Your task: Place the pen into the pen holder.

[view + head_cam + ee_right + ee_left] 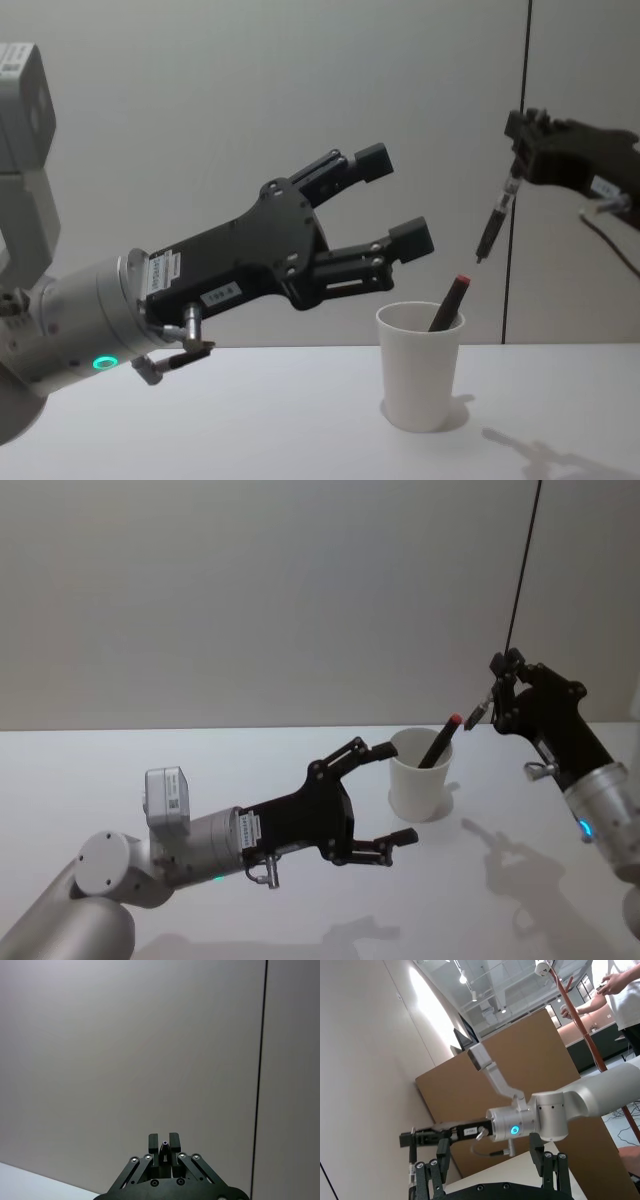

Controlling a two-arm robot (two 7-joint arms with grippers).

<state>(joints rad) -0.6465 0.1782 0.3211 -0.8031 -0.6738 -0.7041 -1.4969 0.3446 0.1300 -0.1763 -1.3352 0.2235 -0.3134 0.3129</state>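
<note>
We see the plain white tapered paper cup [421,775] upright on the white table [120,780], toward its far edge, right of centre in the head view. One dark pen with a red end [441,740] already leans inside the cup, red end sticking above the rolled rim. Our right gripper [503,680] is up in the air, above and right of the cup, fingers pinched together on a second thin dark pen [495,222]; in the chest view that pen hangs tip-down, slightly tilted, tip clear of the cup rim and well above it. The right wrist view shows the pen end clamped between the two pads [153,1141]. Our left gripper [388,793] hovers just left of the cup, fingers spread wide apart, gripping nothing, not touching the cup.
</note>
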